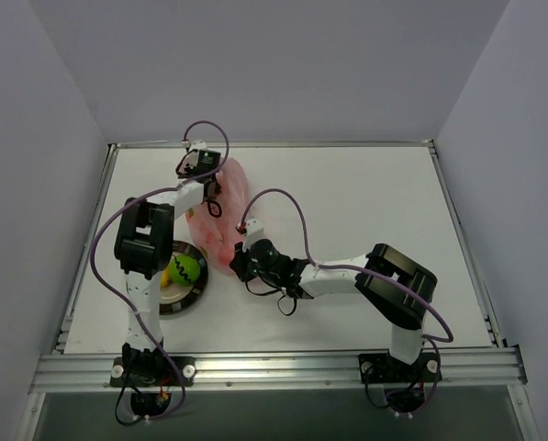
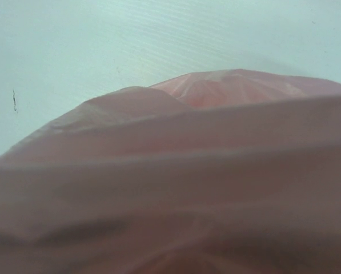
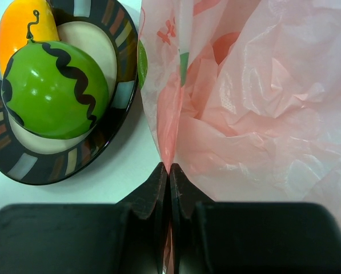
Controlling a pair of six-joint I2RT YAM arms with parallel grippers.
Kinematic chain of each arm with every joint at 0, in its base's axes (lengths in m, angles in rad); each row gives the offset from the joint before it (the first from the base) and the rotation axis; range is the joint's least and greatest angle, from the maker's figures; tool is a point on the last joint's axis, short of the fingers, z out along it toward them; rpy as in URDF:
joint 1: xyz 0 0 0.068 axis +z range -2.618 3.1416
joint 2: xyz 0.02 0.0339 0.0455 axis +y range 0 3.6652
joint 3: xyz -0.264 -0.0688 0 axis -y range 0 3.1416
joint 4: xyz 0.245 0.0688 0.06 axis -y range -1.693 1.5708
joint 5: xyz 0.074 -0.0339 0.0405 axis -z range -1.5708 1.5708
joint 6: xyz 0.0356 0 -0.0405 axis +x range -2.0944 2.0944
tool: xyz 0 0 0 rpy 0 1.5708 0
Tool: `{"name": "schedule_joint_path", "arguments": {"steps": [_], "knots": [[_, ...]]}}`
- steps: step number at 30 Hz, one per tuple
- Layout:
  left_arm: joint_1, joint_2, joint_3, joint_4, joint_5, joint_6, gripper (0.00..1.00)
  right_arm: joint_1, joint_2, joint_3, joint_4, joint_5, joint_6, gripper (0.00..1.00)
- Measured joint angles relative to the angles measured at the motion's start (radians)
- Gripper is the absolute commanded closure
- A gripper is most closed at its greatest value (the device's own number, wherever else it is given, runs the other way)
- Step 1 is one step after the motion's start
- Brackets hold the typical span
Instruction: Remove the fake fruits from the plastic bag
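Note:
The pink plastic bag (image 1: 226,209) lies crumpled at the middle left of the table. My right gripper (image 3: 170,167) is shut on a pinched fold of the bag's film (image 3: 256,114); in the top view it (image 1: 240,262) sits at the bag's near edge. A reddish shape (image 3: 224,47) shows through the film. The lime-green fruit (image 3: 50,94) with a dark zigzag and the orange-yellow fruit (image 3: 21,25) lie on the plate (image 3: 44,166), outside the bag. My left gripper (image 1: 209,195) is at the bag's far side. Pink film (image 2: 204,188) covers the left wrist view and hides the fingers.
The round dark-rimmed plate (image 1: 187,299) sits left of the bag, close to the left arm's upright link (image 1: 143,241). Cables loop over both arms. A raised rail (image 1: 274,367) runs along the near table edge, and grey walls stand on the other three sides.

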Motion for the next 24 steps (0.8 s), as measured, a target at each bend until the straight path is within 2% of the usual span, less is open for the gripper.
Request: {"name": "schedule_joint_path", "arguments": {"steps": [3, 5, 24], "knots": [[0.003, 0.0, 0.0, 0.004, 0.007, 0.0, 0.93, -0.003, 0.0, 0.0, 0.0, 0.0, 0.0, 1.0], [0.005, -0.001, -0.003, 0.016, 0.011, 0.002, 0.98, -0.008, 0.0, 0.0, 0.0, -0.001, 0.0, 1.0], [0.022, -0.214, -0.2, 0.133, 0.187, -0.049, 0.98, -0.013, 0.0, 0.0, -0.001, -0.008, -0.001, 1.0]]}}
